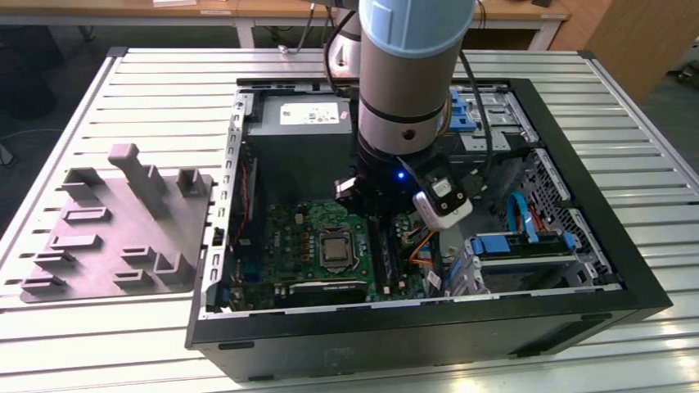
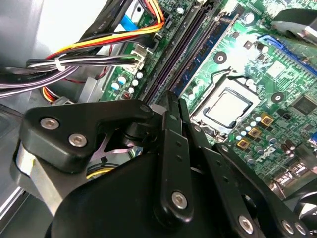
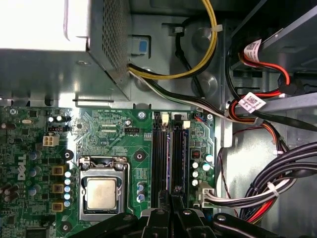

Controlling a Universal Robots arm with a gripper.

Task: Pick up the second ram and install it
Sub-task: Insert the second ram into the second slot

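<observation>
My gripper (image 2: pixel 173 98) is down inside the open computer case (image 1: pixel 611 270), over the memory slots beside the silver processor socket (image 3: pixel 101 191). Its two black fingers (image 3: pixel 171 210) are drawn close together. Between them runs a long, thin dark stick, the second ram (image 2: pixel 190 47), standing on edge along the slots (image 3: pixel 175 158). In the exterior view the ram (image 1: pixel 382 246) shows as a dark strip on the green motherboard below the arm's wrist (image 1: pixel 399 139). I cannot see whether it is fully seated.
A grey plastic tray (image 1: pixel 120 237) with upright posts lies on the slatted table at the exterior view's left. The grey power-supply box (image 1: pixel 300 115) fills the case's far end. Cable bundles (image 3: pixel 277 178) and blue-tabbed drive bays (image 1: pixel 513 241) crowd the other side of the slots.
</observation>
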